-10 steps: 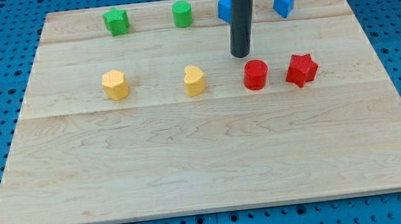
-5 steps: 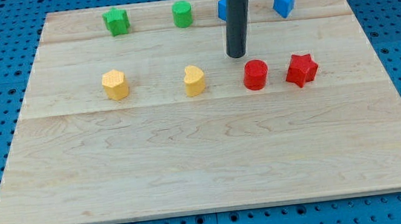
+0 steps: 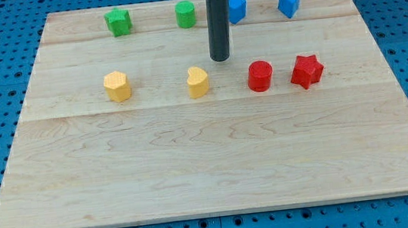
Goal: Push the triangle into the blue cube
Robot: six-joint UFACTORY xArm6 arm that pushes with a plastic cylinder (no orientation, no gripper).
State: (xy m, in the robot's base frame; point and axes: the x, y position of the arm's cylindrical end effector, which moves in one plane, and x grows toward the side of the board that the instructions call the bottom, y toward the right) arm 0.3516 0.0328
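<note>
Tip [image 3: 221, 58] of my dark rod, bare, touching no block, rests between yellow heart-shaped block [image 3: 197, 81] and red cylinder block [image 3: 260, 75] | small blue cube block [image 3: 236, 8] just up-right, partly behind rod | blue triangle-like block [image 3: 290, 3] farther right in top row, well apart | I judge I must get to its right side and push left.

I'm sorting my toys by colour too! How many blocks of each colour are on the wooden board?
Green: 2, a green star block and a green cylinder block.
Blue: 2, a blue cube block and a blue triangle block.
Yellow: 2, a yellow hexagon block and a yellow heart block.
Red: 2, a red cylinder block and a red star block.
Total: 8.
</note>
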